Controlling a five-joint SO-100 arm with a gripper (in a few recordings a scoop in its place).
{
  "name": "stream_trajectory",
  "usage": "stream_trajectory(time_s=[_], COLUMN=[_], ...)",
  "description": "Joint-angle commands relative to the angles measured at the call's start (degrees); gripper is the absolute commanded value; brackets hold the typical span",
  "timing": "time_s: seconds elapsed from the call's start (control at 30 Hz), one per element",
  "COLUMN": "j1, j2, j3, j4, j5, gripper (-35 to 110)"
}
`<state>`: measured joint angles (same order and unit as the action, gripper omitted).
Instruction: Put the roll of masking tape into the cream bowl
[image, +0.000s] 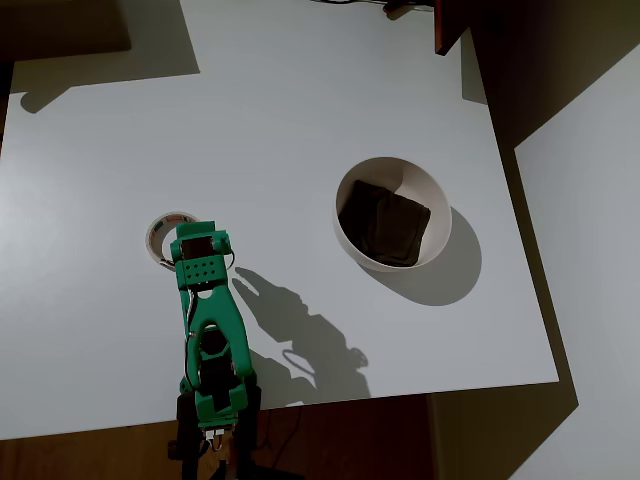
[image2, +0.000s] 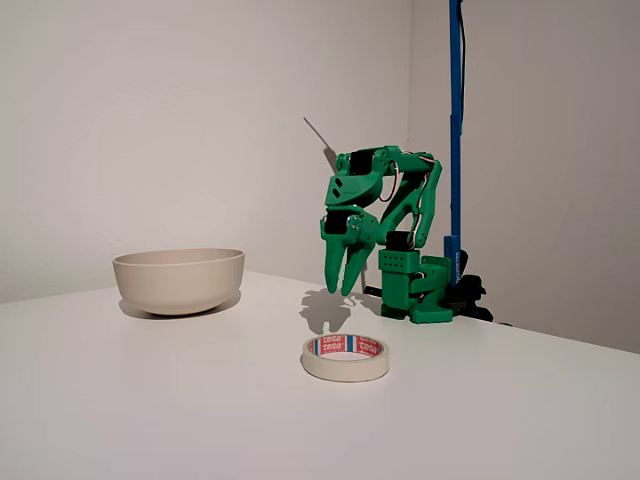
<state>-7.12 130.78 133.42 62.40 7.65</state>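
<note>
The roll of masking tape (image2: 345, 357) lies flat at lower centre of the fixed view, red marks inside. The cream bowl (image2: 179, 279) stands upright, left of centre, well apart.

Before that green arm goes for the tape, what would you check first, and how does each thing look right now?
1. Tape lying flat on the table, hole up: ok.
2. Tool above the tape, not touching it: ok; in the fixed view the tips hang above the table.
3. Tool lined up over the tape's rim: cannot tell; in the overhead view the arm covers part of the tape.
4. Tool open wide enough to straddle the rim: cannot tell; the fingers look nearly together.
5. Bowl upright and apart from the tape: ok.
6. Room in the bowl: ok, though a dark patch lies on its bottom.
</note>
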Motion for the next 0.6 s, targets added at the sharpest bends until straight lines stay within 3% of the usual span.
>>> stream_trajectory(time_s=[0.0,0.57], j1=[-1.8,-5.0], j2=[-0.8,-10.3], j3=[-4.1,-3.8], j4=[-0.5,-5.8], j5=[1.4,4.3], gripper=[14,13])
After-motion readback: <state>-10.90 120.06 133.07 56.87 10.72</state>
